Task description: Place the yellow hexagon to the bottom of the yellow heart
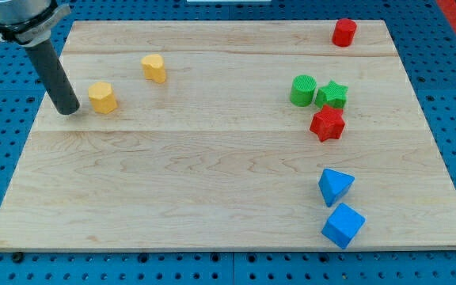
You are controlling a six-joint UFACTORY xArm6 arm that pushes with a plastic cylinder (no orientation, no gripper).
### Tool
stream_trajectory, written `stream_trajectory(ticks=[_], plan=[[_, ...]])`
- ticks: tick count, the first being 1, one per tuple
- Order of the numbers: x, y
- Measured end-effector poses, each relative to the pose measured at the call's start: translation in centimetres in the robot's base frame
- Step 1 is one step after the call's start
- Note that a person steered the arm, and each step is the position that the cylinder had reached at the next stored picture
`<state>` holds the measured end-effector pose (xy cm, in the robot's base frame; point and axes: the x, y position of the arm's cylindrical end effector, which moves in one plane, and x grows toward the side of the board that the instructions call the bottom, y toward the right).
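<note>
You would have found my tip (70, 110) at the far left of the desk (212, 190), just left of the yellow hexagon (102, 97), near it but with a sliver of wood between. This end effector was a plain rod with nothing to spread or pinch, and it held nothing. The yellow heart (154, 68) sat right of the hexagon and farther back. Well to the right you had a green cylinder (302, 90) touching a green star (332, 95), a red star (328, 123) just in front, a red block (343, 32) at the far right corner, and two blue blocks (336, 187) (343, 226) near the front right.
</note>
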<state>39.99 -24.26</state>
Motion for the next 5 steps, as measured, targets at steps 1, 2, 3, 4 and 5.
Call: stream_trajectory(ticks=[1, 2, 3, 4, 5], plan=[[-1.4, 6.3], [-1.3, 9.2], [1.8, 10.5], [1.4, 14.4], [-0.2, 14.5]])
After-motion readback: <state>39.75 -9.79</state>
